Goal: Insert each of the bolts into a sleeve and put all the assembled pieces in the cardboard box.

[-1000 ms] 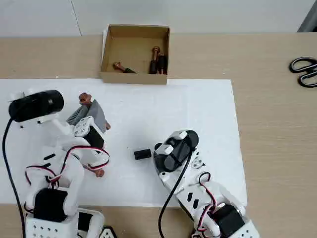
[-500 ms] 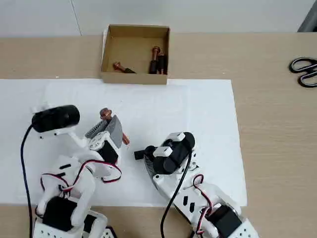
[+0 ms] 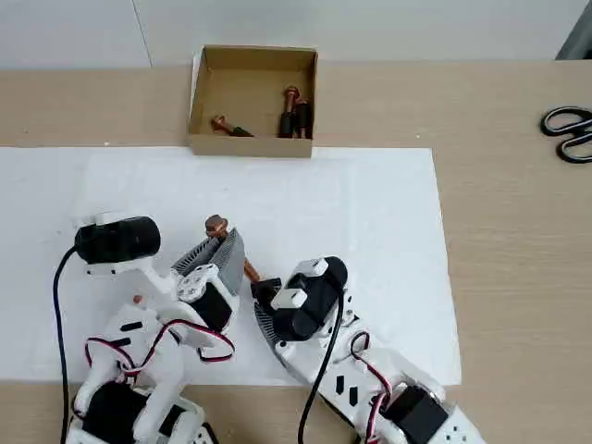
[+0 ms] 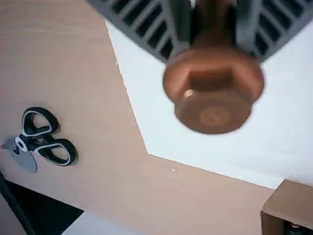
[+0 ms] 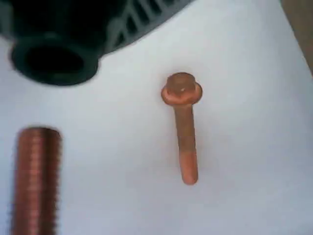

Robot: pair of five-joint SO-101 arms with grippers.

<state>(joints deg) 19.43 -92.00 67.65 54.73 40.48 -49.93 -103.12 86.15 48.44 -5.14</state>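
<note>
- Copper bolt point(image 3: 216, 225) clenched in left claw point(image 3: 227, 245), threaded tip slanting toward black sleeve point(image 3: 265, 289).
- Grasped by right claw point(image 3: 266, 298), mouth just beside tip, not yet entered.

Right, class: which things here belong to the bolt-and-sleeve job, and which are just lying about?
Job: held bolt, held sleeve, loose bolt, cardboard box, assembled pieces in it.
Lying about: scissors.

The left gripper point(image 4: 211, 24) is hiding the bolt's point(image 4: 212, 90) shank. The blurred sleeve point(image 5: 54, 58) is running off the right wrist view's edge, the scissors point(image 3: 568, 134) off the high view's. The left arm is covering most of a loose bolt point(image 3: 137, 299).
</note>
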